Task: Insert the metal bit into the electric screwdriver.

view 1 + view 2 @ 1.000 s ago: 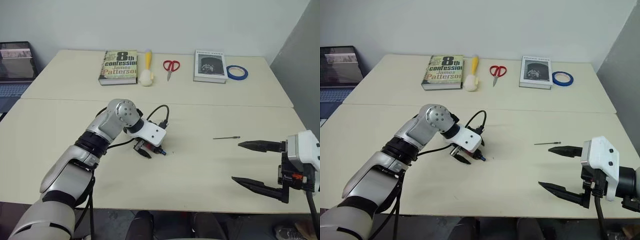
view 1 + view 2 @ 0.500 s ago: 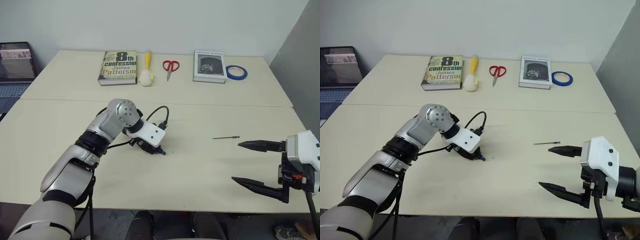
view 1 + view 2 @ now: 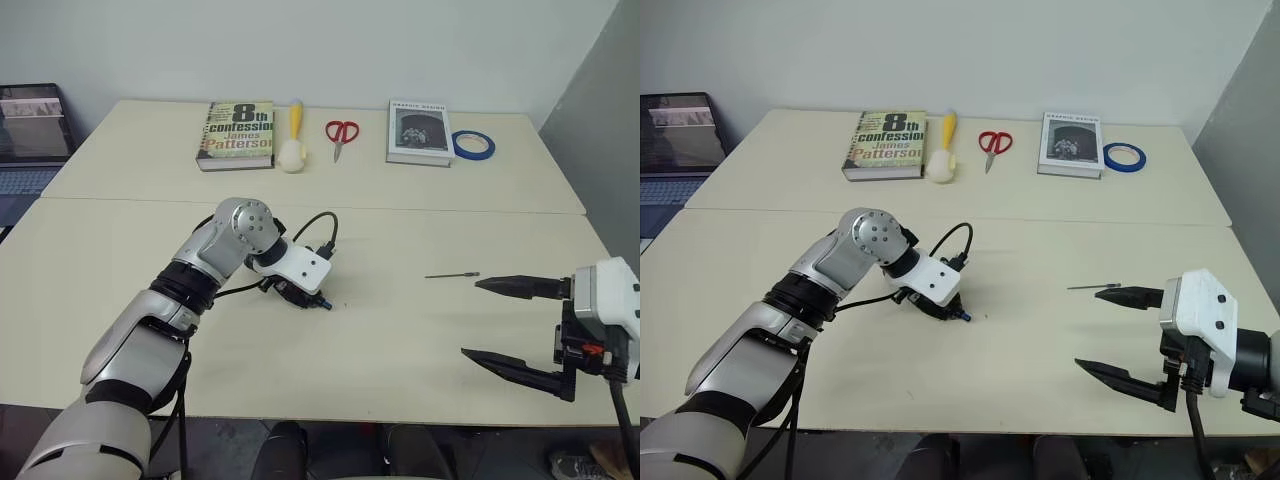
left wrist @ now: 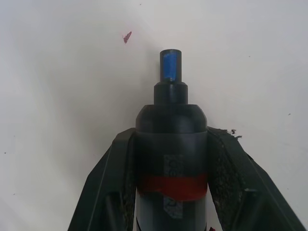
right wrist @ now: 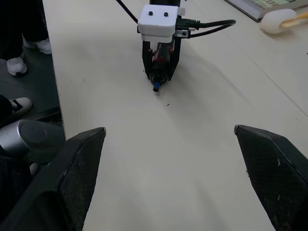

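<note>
The left gripper (image 3: 300,296) was clamped tight on the electric screwdriver (image 4: 171,144), its two fingers (image 4: 108,187) pressing either side of the black barrel at the red band, the blue-marked tip pointing down at the cream surface (image 3: 380,350). The right gripper (image 3: 500,320) hung with its fingers spread wide and nothing between them. The metal bit (image 3: 452,274) lay flat on the surface just beyond its upper finger. Along the far edge stood a book (image 3: 238,134) reading "8th confession, James Patterson", a yellow-handled brush (image 3: 293,140), red scissors (image 3: 342,133), a second book (image 3: 420,132) and blue tape (image 3: 474,145).
</note>
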